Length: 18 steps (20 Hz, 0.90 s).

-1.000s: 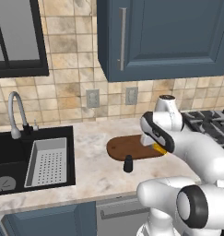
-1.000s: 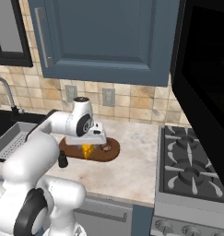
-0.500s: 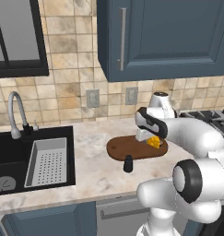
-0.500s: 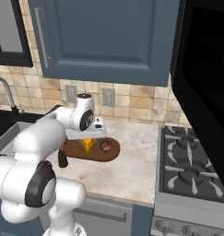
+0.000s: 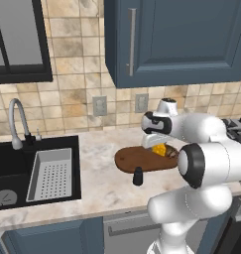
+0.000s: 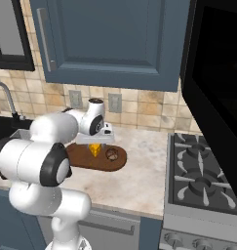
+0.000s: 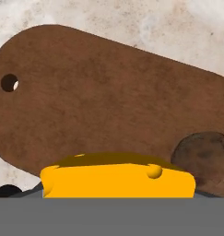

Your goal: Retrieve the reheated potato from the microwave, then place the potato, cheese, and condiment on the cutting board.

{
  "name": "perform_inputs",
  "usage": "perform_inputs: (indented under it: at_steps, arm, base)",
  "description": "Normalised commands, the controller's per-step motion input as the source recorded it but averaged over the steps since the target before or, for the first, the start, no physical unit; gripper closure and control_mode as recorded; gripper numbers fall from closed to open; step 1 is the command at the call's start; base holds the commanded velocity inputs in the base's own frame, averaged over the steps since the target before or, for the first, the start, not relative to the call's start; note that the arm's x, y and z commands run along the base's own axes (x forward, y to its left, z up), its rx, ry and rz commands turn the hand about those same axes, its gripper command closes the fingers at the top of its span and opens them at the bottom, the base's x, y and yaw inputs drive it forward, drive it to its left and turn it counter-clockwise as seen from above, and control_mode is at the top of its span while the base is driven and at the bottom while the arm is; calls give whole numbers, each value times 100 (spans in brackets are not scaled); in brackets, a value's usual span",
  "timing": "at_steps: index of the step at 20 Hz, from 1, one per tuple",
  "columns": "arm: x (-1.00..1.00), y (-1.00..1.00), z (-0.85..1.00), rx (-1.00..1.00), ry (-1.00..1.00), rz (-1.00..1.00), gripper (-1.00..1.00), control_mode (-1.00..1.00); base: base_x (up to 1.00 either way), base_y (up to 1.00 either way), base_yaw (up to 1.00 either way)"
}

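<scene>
My gripper [image 5: 159, 145] hangs low over the right half of the cutting board [image 5: 134, 159], shut on the yellow cheese [image 5: 160, 149] wedge. In the hand view the cheese [image 7: 118, 180] sits just above the grey fingertips at the bottom, with the brown board [image 7: 109, 101] under it. The potato [image 5: 171, 153] lies on the board's right end, close beside the cheese [image 6: 94, 149]; it is also the potato [image 6: 110, 154] [image 7: 203, 156]. The dark condiment [image 5: 138, 176] bottle stands upright on the counter just in front of the board. The black microwave [image 6: 215, 73] looms at the upper right.
A black sink [image 5: 8, 171] with a grey strainer tray [image 5: 50, 173] and a faucet [image 5: 17, 124] lies left of the board. The gas stove [image 6: 203, 180] sits to the right. Blue wall cabinets [image 5: 176, 39] hang overhead.
The arm has folded round, its elbow swinging up and forward. The hand with the cheese has drifted slightly left over the board. Potato and condiment have not moved.
</scene>
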Motion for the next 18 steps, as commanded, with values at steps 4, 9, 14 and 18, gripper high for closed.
perform_inputs:
  at_steps: [4, 9, 14, 18]
  arm:
    - [18, 10, -26, 0, 2, 1, 100, -100]
    - [7, 4, -27, 0, 4, 0, 100, -100]
    - [4, 0, -22, 0, 3, 0, 100, -100]
    - [4, 0, -17, 0, 2, 0, 100, -100]
  base:
    - [0, 0, 0]
    - [0, 0, 0]
    - [0, 0, 0]
    - [0, 0, 0]
